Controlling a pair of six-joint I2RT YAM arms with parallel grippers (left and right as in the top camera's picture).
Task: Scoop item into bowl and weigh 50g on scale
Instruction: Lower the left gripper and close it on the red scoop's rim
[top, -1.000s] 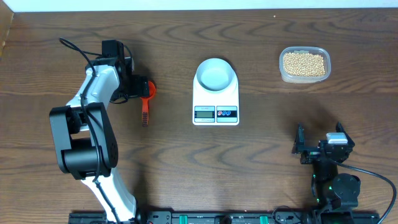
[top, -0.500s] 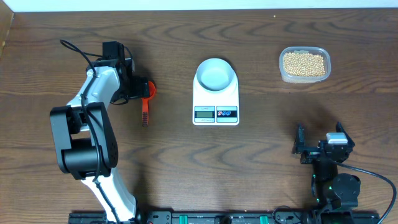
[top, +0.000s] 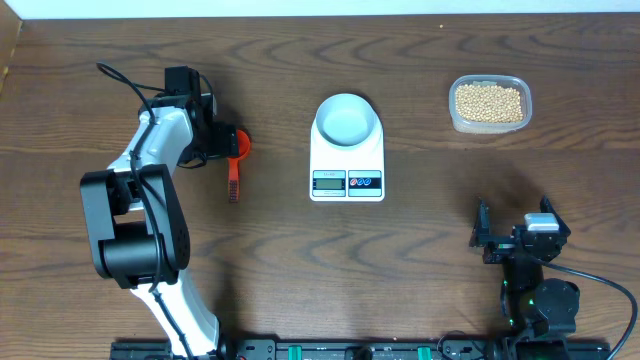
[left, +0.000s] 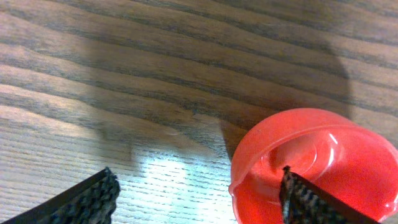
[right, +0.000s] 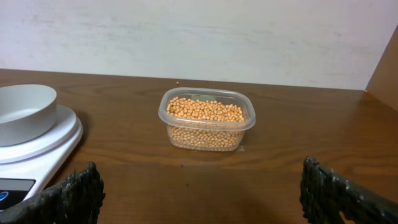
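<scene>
Pickup of the red scoop (top: 237, 146) by the left arm is the step in hand, as we read it. At far left, the left gripper (left: 196, 198) hangs over it with jaws apart and nothing clamped. In the wrist view one finger (left: 311, 200) is over the red cup and the other (left: 81, 200) over bare table (left: 155, 62) to its left. We can't tell whether either touches. The handle (top: 233, 182) runs from the cup toward the near side.

To do it well, we'd square the jaws on the cup wall or shift to the handle, grip firmly, and keep the cup level, since a thin rim could slip or tip.

At centre is the scale (top: 347, 168), with the bowl (top: 347, 120) on its far end. The bowl looks empty and the display is unreadable.

At far right is the clear tub (top: 451, 105), full of beans (top: 489, 102). They lie well apart from the left gripper, to its right past the scale.

At near right, the right gripper (right: 208, 198) has fingers wide apart and holds nothing. The tub sits beyond it on the far side, not touching.
</scene>
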